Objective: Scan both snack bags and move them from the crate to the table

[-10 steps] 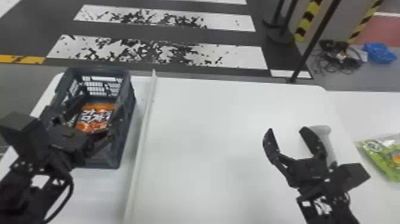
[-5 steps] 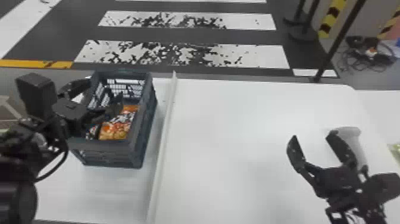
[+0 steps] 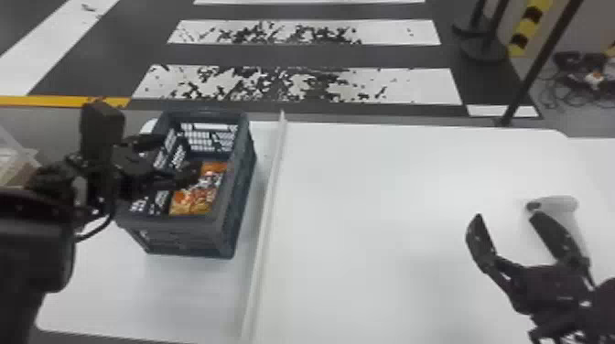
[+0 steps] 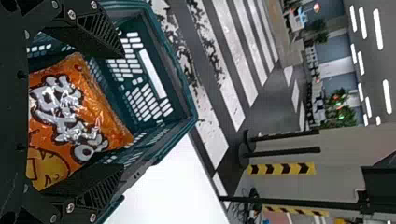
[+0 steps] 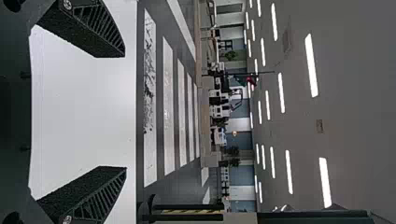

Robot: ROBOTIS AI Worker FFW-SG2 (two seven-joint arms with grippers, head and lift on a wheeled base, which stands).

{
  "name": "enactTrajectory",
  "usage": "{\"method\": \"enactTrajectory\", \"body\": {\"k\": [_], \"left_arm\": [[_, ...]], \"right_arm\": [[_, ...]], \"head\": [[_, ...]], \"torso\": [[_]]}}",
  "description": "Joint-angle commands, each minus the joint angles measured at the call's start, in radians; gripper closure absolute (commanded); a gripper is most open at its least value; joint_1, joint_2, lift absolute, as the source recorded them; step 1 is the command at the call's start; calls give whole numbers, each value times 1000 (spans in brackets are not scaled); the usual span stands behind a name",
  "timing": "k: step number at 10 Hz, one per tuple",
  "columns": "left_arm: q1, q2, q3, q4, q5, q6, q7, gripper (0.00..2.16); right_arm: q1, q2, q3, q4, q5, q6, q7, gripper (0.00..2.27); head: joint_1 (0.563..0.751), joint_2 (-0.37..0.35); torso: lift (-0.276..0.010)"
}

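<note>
Over the left part of the dark crate point(image 3: 235, 196), my left gripper point(image 3: 180, 154) stands open, its fingers spread near the orange snack bag point(image 3: 194, 196). That bag lies inside the crate against its right wall. In the left wrist view, the open gripper point(image 4: 122, 111) has the orange bag point(image 4: 100, 121) between and below its fingers, not gripped, with the crate's rim point(image 4: 184, 93) beyond. My right gripper point(image 3: 505, 217) is parked open at the right, beside a white handheld scanner point(image 3: 560, 206); in the right wrist view the gripper point(image 5: 125, 112) holds nothing.
A raised white strip point(image 3: 270, 196) runs along the white table point(image 3: 375, 219), just right of the crate. A clear container point(image 3: 18, 160) is at the far left. Black posts point(image 3: 533, 68) stand behind the table.
The head view has turned left, leaving the green bag outside it. My left gripper has shifted toward the crate's left side, uncovering more of the orange bag. The right arm keeps its place by the scanner.
</note>
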Motion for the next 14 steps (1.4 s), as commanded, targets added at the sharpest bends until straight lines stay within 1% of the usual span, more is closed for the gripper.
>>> {"method": "enactTrajectory", "body": {"k": [1, 2, 3, 5, 6, 7, 8, 9, 10, 11, 12, 14], "left_arm": [[-66, 17, -56, 80, -53, 34, -42, 174], [-109, 21, -97, 136, -93, 49, -50, 174], [-146, 21, -125, 175, -122, 71, -60, 174], [-236, 21, -209, 279, -198, 114, -128, 174], [-279, 21, -252, 330, -231, 129, -155, 174], [-308, 20, -283, 368, -269, 132, -174, 174], [-325, 15, -298, 402, -289, 135, -192, 174], [-327, 15, -297, 419, -313, 135, -206, 174], [-334, 12, -303, 443, -343, 145, -208, 174], [-345, 4, -312, 471, -349, 157, -209, 174], [-345, 1, -312, 485, -350, 197, -217, 238], [-347, 1, -310, 512, -383, 249, -281, 583]], "right_arm": [[6, 0, -4, -9, -2, 1, 0, 63], [9, 0, -9, -17, -2, 7, 2, 63], [14, 0, -12, -25, -3, 10, 2, 63], [22, -2, -19, -38, -8, 16, 2, 63], [25, -2, -21, -42, -9, 19, 2, 63], [26, -2, -24, -46, -9, 22, 3, 63], [26, -3, -24, -48, -11, 28, 3, 63], [18, -6, -22, -49, -11, 35, 3, 63], [12, -8, -21, -49, -11, 44, 5, 63], [11, -9, -19, -48, -11, 44, 5, 63], [-1, -11, -13, -42, -11, 50, 7, 63], [-29, -20, 2, -22, -14, 71, 19, 66]], "head": [[695, 62], [695, 59], [695, 58], [695, 51], [695, 44], [695, 41], [695, 37], [695, 35], [695, 39], [695, 50], [695, 55], [695, 71]], "torso": [[-88], [-88], [-88], [-88], [-88], [-88], [-88], [-88], [-88], [-88], [-88], [-88]]}}
